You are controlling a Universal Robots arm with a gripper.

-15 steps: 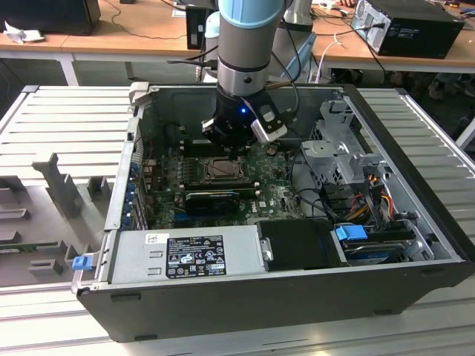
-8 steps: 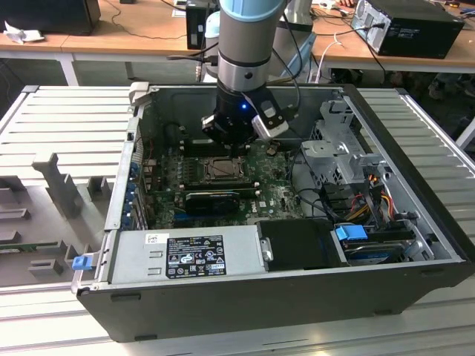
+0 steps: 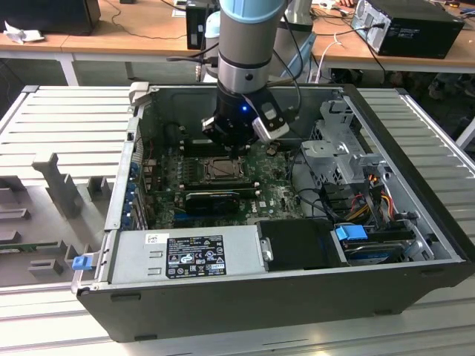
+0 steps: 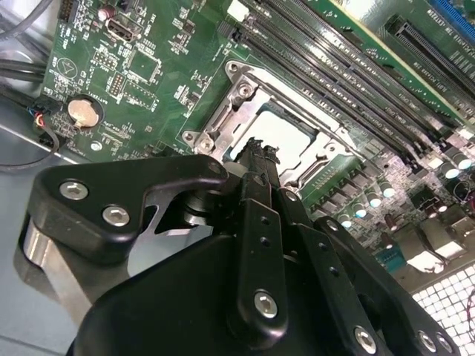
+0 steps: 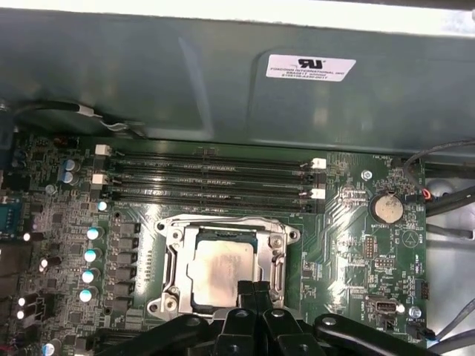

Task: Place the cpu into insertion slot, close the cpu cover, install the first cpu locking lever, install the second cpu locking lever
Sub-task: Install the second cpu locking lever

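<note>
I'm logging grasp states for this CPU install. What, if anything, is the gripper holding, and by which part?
Nothing. The gripper has its fingertips pressed together at the edge of the cpu, which lies in the socket under the cpu cover.

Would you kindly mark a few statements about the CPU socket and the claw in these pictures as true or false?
1. The cpu lies in the socket. True.
2. The cpu cover is down around the chip. True.
3. The claw carries the chip above the case. False: its tips, pressed together, sit low at the socket's edge.
4. The memory slots beside the socket hold modules. False: they look empty.
5. A round coin cell battery sits on the motherboard. True.
</note>
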